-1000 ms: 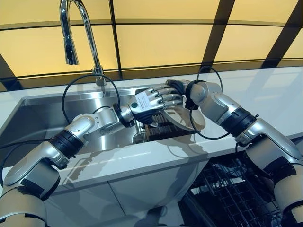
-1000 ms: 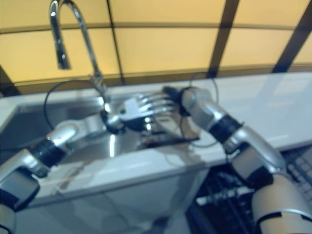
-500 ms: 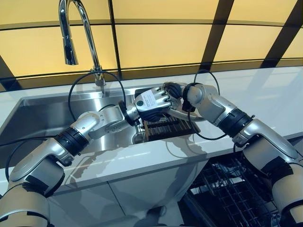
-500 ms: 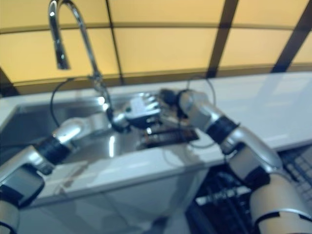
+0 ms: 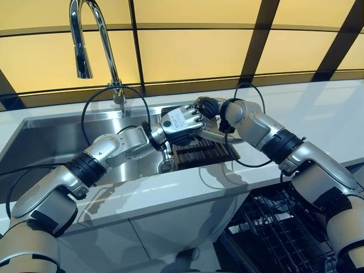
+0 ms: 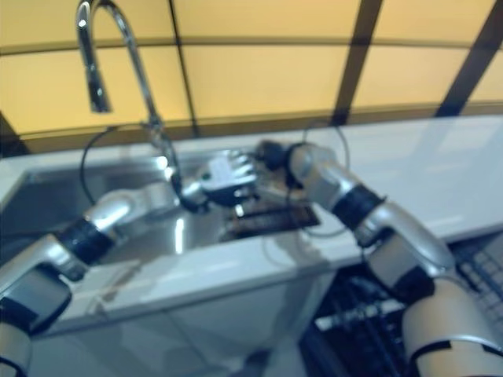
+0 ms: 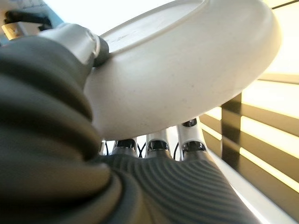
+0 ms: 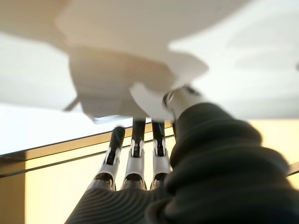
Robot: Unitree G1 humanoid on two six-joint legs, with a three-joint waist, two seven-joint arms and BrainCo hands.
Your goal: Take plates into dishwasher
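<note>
A white plate [image 5: 219, 137] is held low over the dark slatted rack [image 5: 199, 154] at the right end of the sink, between both hands. My left hand [image 5: 180, 123] covers its near side. In the left wrist view the thumb [image 7: 85, 41] presses on the plate [image 7: 187, 70] from one face and the fingers [image 7: 158, 142] lie against the other. My right hand [image 5: 211, 107] grips the far rim. Its wrist view shows the thumb [image 8: 185, 100] against the plate [image 8: 140, 46] and the fingers [image 8: 135, 156] reaching behind it.
The steel sink [image 5: 51, 136] runs to the left under a tall curved faucet [image 5: 94, 34]. A white counter [image 5: 318, 108] surrounds it. The open dishwasher with its dark wire rack [image 5: 273, 233] stands below at the lower right.
One second ago my left hand's fingers lay straight over the plate; they have since closed on it. The plate has tipped, its near edge rising. Hardly anything moved in the last half second.
</note>
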